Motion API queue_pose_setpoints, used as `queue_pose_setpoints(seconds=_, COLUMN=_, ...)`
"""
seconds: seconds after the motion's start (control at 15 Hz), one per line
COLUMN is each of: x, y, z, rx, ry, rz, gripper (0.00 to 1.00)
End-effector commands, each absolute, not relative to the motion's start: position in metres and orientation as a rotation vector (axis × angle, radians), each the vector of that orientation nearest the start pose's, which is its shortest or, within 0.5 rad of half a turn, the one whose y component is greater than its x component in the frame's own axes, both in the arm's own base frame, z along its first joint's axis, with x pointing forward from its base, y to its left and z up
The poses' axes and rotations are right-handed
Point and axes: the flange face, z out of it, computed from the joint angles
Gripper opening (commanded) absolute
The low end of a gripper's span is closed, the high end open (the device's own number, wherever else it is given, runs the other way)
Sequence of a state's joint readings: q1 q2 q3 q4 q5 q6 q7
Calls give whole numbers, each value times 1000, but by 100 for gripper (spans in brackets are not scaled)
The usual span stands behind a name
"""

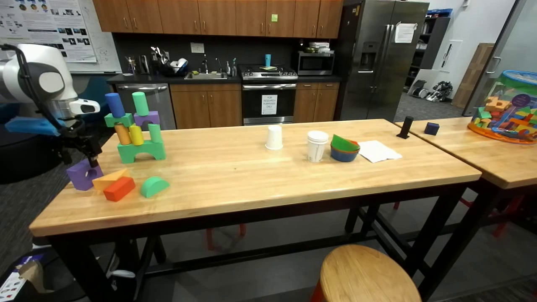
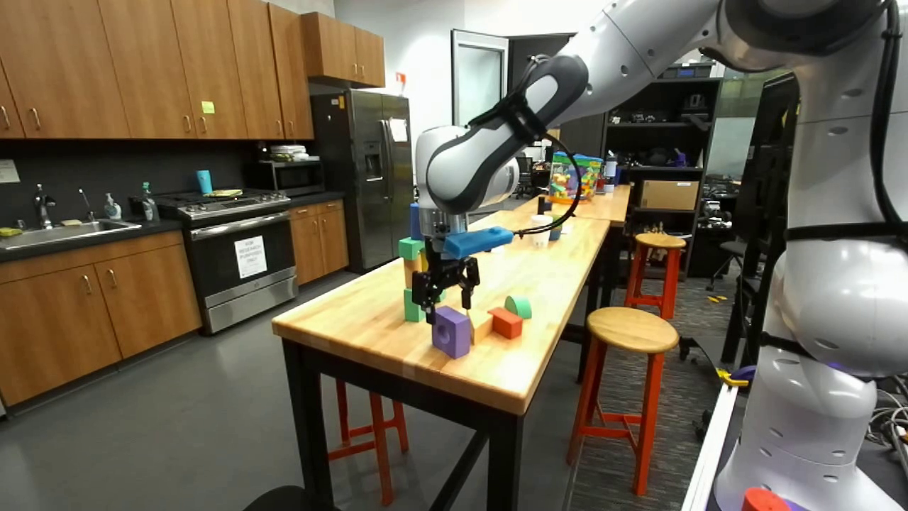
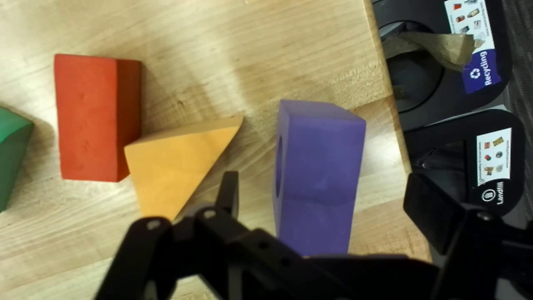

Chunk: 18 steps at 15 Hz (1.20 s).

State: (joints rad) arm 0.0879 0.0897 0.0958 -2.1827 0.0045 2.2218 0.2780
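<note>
My gripper (image 3: 327,198) is open, its fingers on either side of an upright purple block (image 3: 318,179) with a round hole. Gaps show between the block and both fingers in the wrist view. The purple block also shows in both exterior views (image 1: 79,178) (image 2: 451,332), near the table's end. Beside it lie an orange triangular block (image 3: 175,166), a red block (image 3: 87,121) and a green half-round block (image 1: 154,186). The orange block touches the red one. The green block is cut off at the wrist view's left edge.
A block tower on a green arch (image 1: 142,149) stands close to the gripper. Farther along the table (image 1: 226,184) are white cups (image 1: 275,137) (image 1: 316,147), stacked bowls (image 1: 344,154) and white paper (image 1: 377,151). Bins (image 3: 416,66) stand below the table's edge. A tub of blocks (image 1: 509,109) sits beyond.
</note>
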Motion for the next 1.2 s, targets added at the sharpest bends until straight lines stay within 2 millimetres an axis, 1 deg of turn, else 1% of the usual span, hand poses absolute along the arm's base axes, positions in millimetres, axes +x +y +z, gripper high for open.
queue_pose_setpoints(seconds=0.0, x=533, y=94, z=344, rx=-3139, ry=130, rz=77, gripper=73)
queue_pose_setpoints(seconds=0.07, x=533, y=93, z=344, rx=-3140, ry=129, rz=75, gripper=68)
queue_pose_setpoints(seconds=0.27, x=534, y=92, z=344, rx=-3140, ry=126, rz=75, gripper=45)
queue_pose_setpoints(seconds=0.33, x=534, y=91, z=344, rx=-3139, ry=125, rz=74, gripper=36)
queue_pose_setpoints(seconds=0.53, x=533, y=90, z=344, rx=-3129, ry=120, rz=82, gripper=15)
queue_pose_setpoints(seconds=0.73, x=531, y=92, z=347, rx=-3110, ry=80, rz=98, gripper=15)
queue_pose_setpoints(seconds=0.87, x=528, y=94, z=363, rx=-3096, ry=50, rz=90, gripper=15)
queue_pose_setpoints(seconds=0.93, x=528, y=93, z=373, rx=-3096, ry=44, rz=98, gripper=15)
queue_pose_setpoints(seconds=1.07, x=526, y=93, z=404, rx=-3087, ry=-11, rz=107, gripper=15)
queue_pose_setpoints(seconds=1.13, x=524, y=94, z=426, rx=-3097, ry=-43, rz=95, gripper=15)
